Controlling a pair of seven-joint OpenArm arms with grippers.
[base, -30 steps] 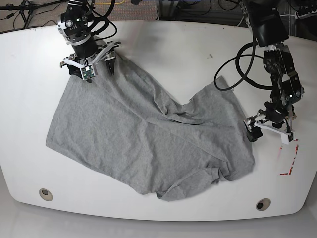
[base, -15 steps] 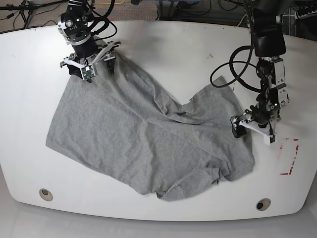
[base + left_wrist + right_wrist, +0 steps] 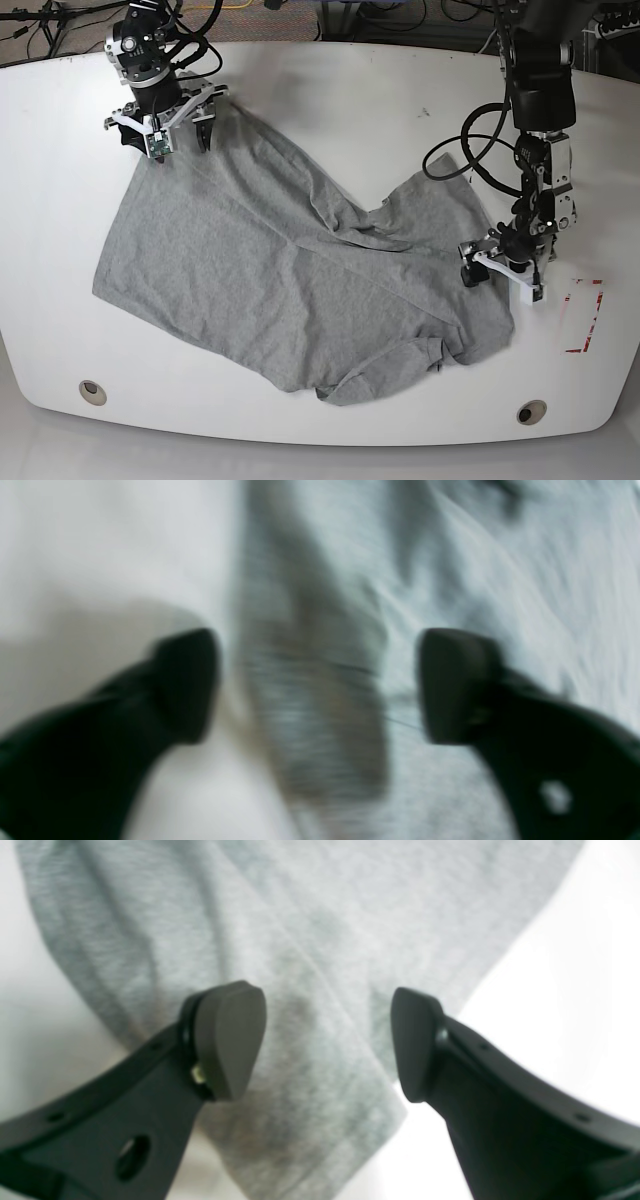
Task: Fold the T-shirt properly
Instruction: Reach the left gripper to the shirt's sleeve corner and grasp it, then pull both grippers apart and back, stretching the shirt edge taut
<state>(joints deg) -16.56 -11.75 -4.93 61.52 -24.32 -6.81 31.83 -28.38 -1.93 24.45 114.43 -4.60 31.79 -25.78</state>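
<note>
The grey T-shirt (image 3: 290,270) lies crumpled and spread plain side up across the white table (image 3: 380,110). My right gripper (image 3: 168,140) is at the shirt's back-left corner. In the right wrist view this gripper (image 3: 327,1040) is open, its pads well above a corner of the T-shirt (image 3: 310,965) that lies on the table. My left gripper (image 3: 497,278) sits at the shirt's right edge. The blurred left wrist view shows it (image 3: 320,685) open, straddling a raised fold of the T-shirt (image 3: 320,715), one finger over bare table.
Red tape marks (image 3: 585,320) lie on the table just right of the left gripper. Two round holes (image 3: 92,391) (image 3: 531,411) sit near the front edge. Cables (image 3: 470,160) loop from the left arm above the shirt's right part.
The left gripper has swung leftward onto the shirt's right edge and its jaws have narrowed a little. The right gripper has shifted slightly toward the back left.
</note>
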